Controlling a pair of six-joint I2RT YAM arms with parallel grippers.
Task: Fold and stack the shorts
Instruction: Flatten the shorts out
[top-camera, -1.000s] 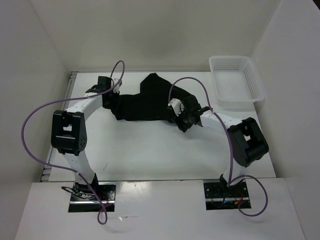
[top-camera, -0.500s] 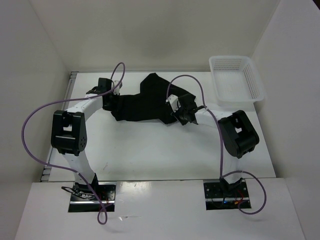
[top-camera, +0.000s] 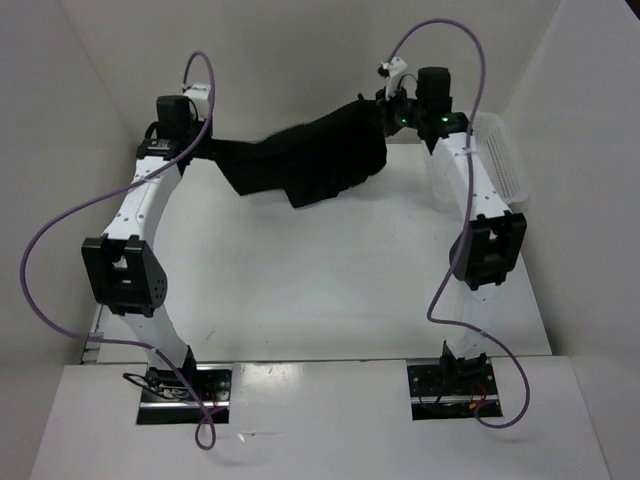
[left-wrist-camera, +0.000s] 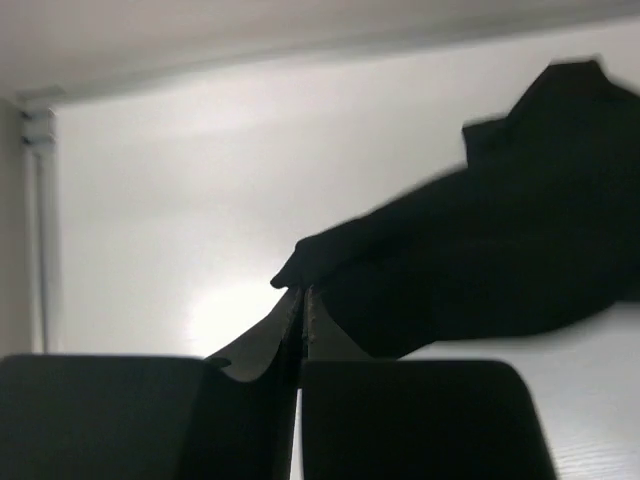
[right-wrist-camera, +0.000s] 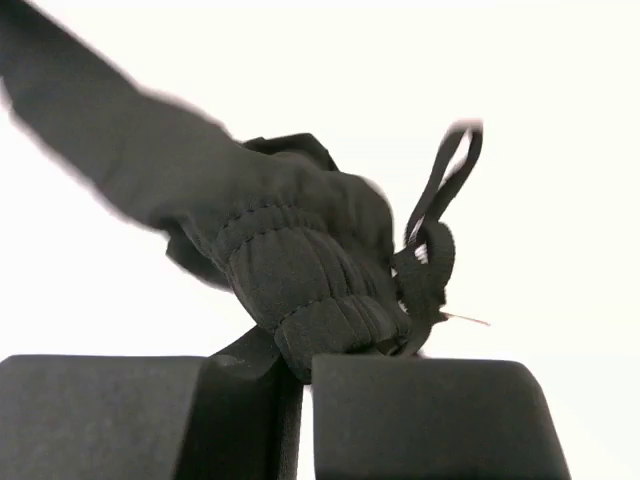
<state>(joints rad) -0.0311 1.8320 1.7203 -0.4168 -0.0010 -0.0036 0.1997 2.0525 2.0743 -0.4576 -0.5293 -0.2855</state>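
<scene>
The black shorts (top-camera: 320, 160) hang stretched in the air over the back of the table, held at both ends. My left gripper (top-camera: 208, 148) is shut on the left corner; in the left wrist view its jaws (left-wrist-camera: 300, 305) pinch a thin fold of the shorts (left-wrist-camera: 480, 260). At the other end, my right gripper (top-camera: 383, 108) is shut on the right end. The right wrist view shows the gathered elastic waistband (right-wrist-camera: 300, 270) bunched at the closed jaws (right-wrist-camera: 305, 365), with the drawstring (right-wrist-camera: 440, 230) dangling beside it.
A white mesh basket (top-camera: 505, 165) stands at the back right, partly behind the raised right arm. White walls enclose the table on the left, back and right. Purple cables loop from both arms.
Both arms have risen from the table and swung back, lifting the shorts off the surface and spreading them between them. The right gripper closed on the waistband.
</scene>
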